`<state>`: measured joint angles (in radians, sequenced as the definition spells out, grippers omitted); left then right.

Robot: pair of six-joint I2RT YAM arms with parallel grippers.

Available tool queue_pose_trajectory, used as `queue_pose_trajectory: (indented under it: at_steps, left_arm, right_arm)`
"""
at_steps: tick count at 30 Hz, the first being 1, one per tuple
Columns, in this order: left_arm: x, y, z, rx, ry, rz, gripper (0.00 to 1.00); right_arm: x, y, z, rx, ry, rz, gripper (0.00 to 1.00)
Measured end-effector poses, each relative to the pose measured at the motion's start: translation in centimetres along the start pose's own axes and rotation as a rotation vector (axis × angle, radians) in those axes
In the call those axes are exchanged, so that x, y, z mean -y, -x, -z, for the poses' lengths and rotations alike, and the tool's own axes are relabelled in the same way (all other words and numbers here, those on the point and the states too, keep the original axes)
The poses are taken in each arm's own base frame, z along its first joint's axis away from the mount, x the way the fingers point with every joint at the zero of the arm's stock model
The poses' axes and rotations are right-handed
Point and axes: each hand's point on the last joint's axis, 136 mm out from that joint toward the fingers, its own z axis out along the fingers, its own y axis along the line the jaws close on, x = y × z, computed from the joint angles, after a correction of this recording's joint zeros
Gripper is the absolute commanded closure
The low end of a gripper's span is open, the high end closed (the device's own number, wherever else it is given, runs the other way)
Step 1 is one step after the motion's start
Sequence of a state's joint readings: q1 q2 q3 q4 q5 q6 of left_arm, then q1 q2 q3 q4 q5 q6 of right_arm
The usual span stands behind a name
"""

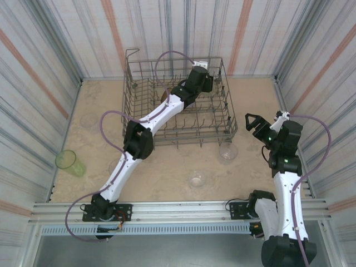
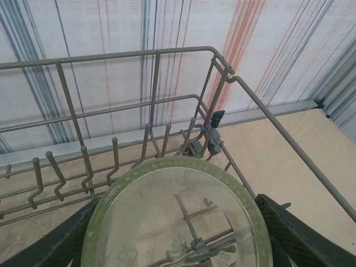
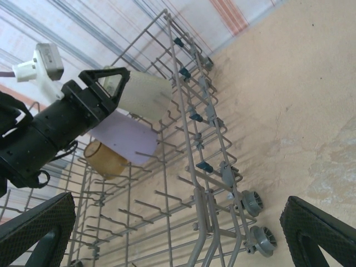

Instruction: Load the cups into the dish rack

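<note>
The grey wire dish rack [image 1: 189, 137] stands at the back middle of the table. My left gripper [image 1: 203, 83] reaches into its far right corner, shut on a translucent yellow-green cup [image 2: 167, 172] that sits between both fingers above the tines. In the right wrist view that cup [image 3: 146, 95] hangs beside a lavender cup [image 3: 125, 139] and an amber cup [image 3: 103, 158] inside the rack [image 3: 184, 111]. My right gripper [image 1: 256, 122] is open and empty, right of the rack. Loose on the table are a green cup [image 1: 69, 162] and clear cups [image 1: 228, 151] [image 1: 196, 178] [image 1: 89, 119].
Striped walls close in the table on three sides. The rack's rim [image 2: 111, 55] and upright tines [image 2: 86, 167] surround the held cup. The rack's small wheels [image 3: 253, 203] rest on the table near my right gripper [image 3: 178, 245]. An aluminium rail [image 1: 178, 210] runs along the near edge.
</note>
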<state>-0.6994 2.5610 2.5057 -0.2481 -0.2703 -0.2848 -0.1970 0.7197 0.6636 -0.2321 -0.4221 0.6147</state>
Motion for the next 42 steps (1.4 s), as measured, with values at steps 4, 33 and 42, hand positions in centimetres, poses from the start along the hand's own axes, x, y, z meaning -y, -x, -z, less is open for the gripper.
queue_pose_trajectory:
  at_steps: [4,33,42]
  left_arm:
    - [0.1,0.1,-0.2,0.011,-0.004,0.001,0.57]
    - [1.7,0.5,-0.4,0.039,-0.092,-0.008,0.09]
    - [2.0,0.7,-0.2,0.055,-0.11,0.015,0.02]
  right_arm:
    - [0.0,0.0,0.0,0.0,0.0,0.0,0.01]
    - [-0.1,0.2,0.0,0.007,0.001,0.006,0.01]
    - [0.0,0.1,0.0,0.005,0.0,0.005,0.01]
